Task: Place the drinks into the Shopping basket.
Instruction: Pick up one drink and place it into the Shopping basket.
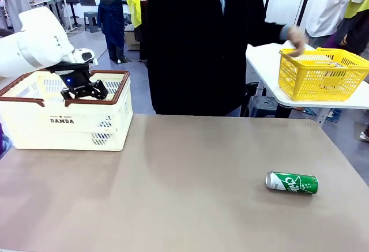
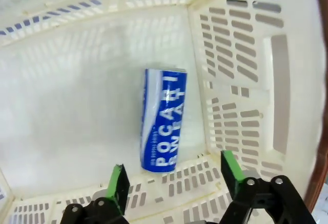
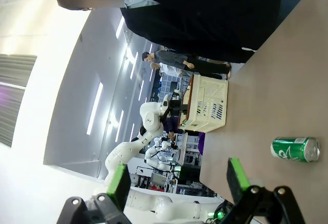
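Note:
A blue can [image 2: 164, 126] with white lettering lies on its side on the floor of the cream Shopping basket [image 1: 63, 119], close to one slotted wall [image 2: 246, 80]. My left gripper [image 2: 174, 178] hangs open above it with nothing between its green pads; in the front view the left gripper [image 1: 83, 89] sits just inside the basket's brown rim. A green can [image 1: 292, 183] lies on its side on the table at the right. My right gripper [image 3: 178, 180] is open and empty, raised well away from the green can [image 3: 295, 149].
A person in dark clothes stands at the table's far side, one hand [image 1: 297, 40] at a yellow mesh basket [image 1: 323, 74] on a white side table at the back right. The brown tabletop [image 1: 184, 188] between the cream basket and the green can is bare.

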`<state>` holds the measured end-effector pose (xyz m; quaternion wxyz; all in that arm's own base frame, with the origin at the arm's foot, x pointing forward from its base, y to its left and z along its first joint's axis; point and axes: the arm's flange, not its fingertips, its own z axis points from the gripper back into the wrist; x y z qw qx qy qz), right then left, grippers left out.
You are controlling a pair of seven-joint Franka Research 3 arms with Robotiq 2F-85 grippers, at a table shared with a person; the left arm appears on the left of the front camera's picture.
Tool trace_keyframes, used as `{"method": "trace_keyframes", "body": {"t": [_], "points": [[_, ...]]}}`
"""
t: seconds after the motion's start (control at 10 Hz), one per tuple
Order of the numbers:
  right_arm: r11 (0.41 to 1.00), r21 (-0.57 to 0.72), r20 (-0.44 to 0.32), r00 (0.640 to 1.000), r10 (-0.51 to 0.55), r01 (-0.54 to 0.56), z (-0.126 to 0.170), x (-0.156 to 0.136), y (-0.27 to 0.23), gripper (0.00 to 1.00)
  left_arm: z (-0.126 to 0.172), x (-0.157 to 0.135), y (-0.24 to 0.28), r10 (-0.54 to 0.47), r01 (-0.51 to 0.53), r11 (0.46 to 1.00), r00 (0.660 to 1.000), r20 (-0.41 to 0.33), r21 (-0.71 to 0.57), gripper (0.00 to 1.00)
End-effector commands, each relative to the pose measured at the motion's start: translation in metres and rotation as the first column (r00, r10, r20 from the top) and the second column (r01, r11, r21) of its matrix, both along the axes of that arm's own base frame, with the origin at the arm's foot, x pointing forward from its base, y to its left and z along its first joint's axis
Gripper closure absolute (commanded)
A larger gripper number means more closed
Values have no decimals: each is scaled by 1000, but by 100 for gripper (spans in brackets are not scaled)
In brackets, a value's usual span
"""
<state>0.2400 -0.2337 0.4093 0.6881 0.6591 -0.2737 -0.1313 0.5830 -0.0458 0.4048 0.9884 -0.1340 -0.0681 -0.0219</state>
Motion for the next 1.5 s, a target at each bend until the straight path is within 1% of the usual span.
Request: {"method": "trace_keyframes", "body": {"t": [0.0,0.1,0.3,0.4,0.5,0.6,0.7,0.8,0.9,1.0,1.1,1.2,1.3,1.4], "points": [[1000,-15,20,1000,8,-7,1,-1,1,0,12,-5,2,21,-20,999,999,42,-29,0],[1000,-15,20,1000,8,-7,1,-1,1,0,27,-9,10,35,-30,997,997,74,-65,0],[1000,-15,20,1000,8,-7,1,-1,1,0,82,-21,46,77,-53,985,987,142,-164,0],[1000,-15,20,1000,8,-7,1,-1,1,0,113,-28,72,72,-41,975,988,135,-219,0],[1000,-15,20,1000,8,-7,1,-1,1,0,139,-45,100,9,16,951,997,80,-307,0],[1000,-15,20,1000,8,-7,1,-1,1,0,159,-80,133,-100,108,898,994,41,-427,0],[1000,-15,20,1000,8,-7,1,-1,1,0,161,-118,163,-190,181,824,981,39,-536,0],[1000,-15,20,1000,8,-7,1,-1,1,0,151,-158,191,-255,231,742,965,53,-629,0],[1000,-15,20,1000,8,-7,1,-1,1,0,133,-197,217,-268,247,676,960,81,-694,0],[1000,-15,20,1000,8,-7,1,-1,1,0,109,-234,239,-224,229,645,969,106,-729,0],[1000,-15,20,1000,8,-7,1,-1,1,0,92,-251,250,-199,219,628,973,118,-747,0],[1000,-15,20,1000,8,-7,1,-1,1,0,66,-267,264,-174,184,621,980,95,-762,0],[1000,-15,20,1000,8,-7,1,-1,1,0,54,-268,270,-185,171,607,980,71,-776,0],[1000,-15,20,1000,8,-7,1,-1,1,0,81,-273,263,-199,212,606,974,112,-767,0]]}}
